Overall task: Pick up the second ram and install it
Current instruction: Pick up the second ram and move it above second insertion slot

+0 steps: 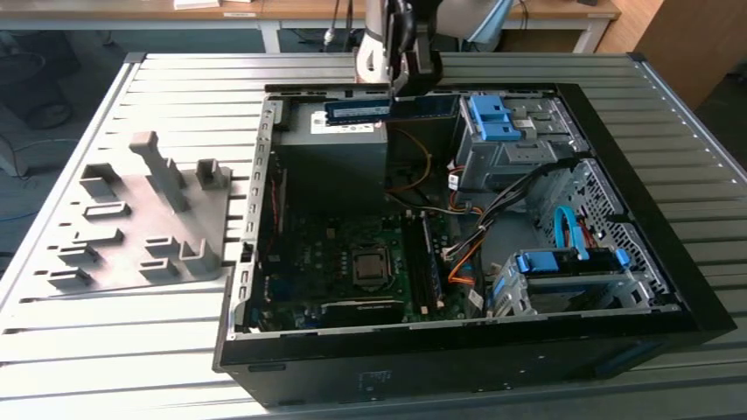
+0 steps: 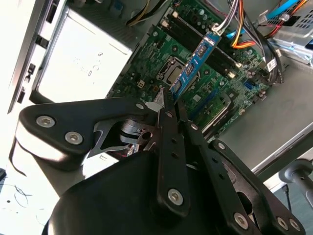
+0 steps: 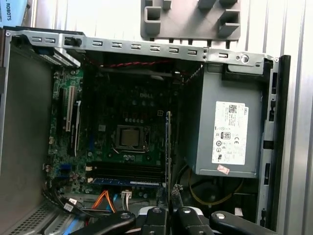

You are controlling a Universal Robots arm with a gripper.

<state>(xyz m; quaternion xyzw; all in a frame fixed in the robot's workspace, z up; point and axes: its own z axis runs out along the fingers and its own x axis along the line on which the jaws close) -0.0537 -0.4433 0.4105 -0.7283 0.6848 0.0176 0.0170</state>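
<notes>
My gripper (image 1: pixel 403 90) is shut on the second ram (image 1: pixel 364 111), a long blue stick with a pale label. I hold it level above the power supply (image 1: pixel 332 149) at the far end of the open computer case (image 1: pixel 467 350). In the second wrist view the ram (image 2: pixel 195 61) sticks out from between the black fingers (image 2: pixel 166 122), over the green motherboard (image 2: pixel 146 63). The first wrist view shows the ram (image 3: pixel 168 147) edge-on above the gripper (image 3: pixel 169 203), and a blue stick (image 3: pixel 128 182) sits in one memory slot.
The grey fixture plate (image 1: pixel 135 219) with upright blocks lies on the slatted table at the exterior view's left of the case. Inside the case are the processor socket (image 1: pixel 371 267), bundled cables (image 1: pixel 467 249) and blue-latched drive cages (image 1: pixel 502 122).
</notes>
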